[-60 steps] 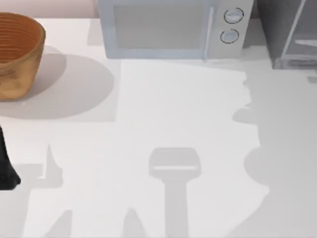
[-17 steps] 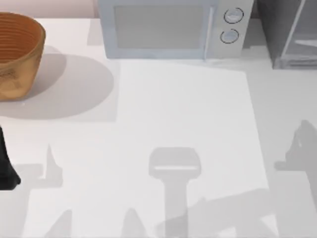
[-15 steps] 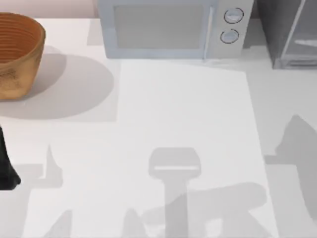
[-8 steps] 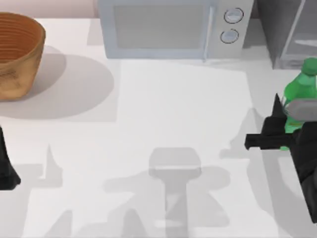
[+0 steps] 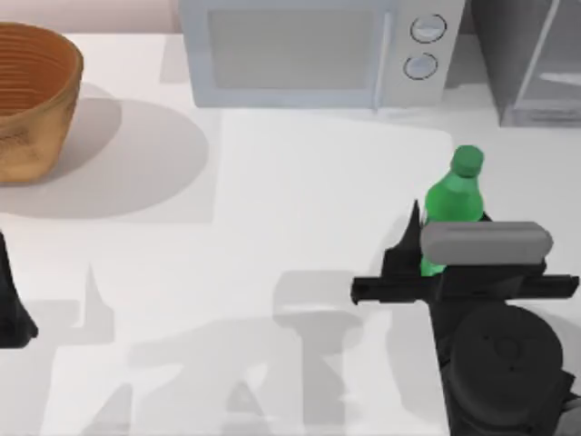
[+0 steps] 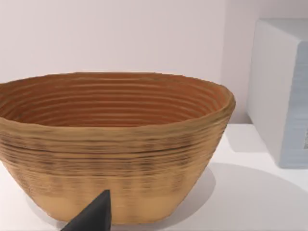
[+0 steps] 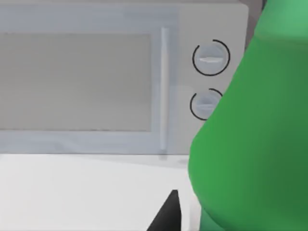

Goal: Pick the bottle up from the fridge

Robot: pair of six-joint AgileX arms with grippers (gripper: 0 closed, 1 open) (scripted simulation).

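Desk: white, your grey glass-doored fridge (image 5: pixel 531 59) at its back right corner.
Right gripper (image 5: pixel 436 259): clamped on small green translucent plastic bottle (image 5: pixel 451 204).
Handling: probably light, slippery; grip its body.

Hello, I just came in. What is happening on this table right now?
The right gripper holds the green bottle upright above the table, in front of the microwave. The fridge stands at the back right, apart from the bottle. The left arm is parked at the left edge, near the basket.

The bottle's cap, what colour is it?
Green, like the bottle itself; the cap shows best in the top view.
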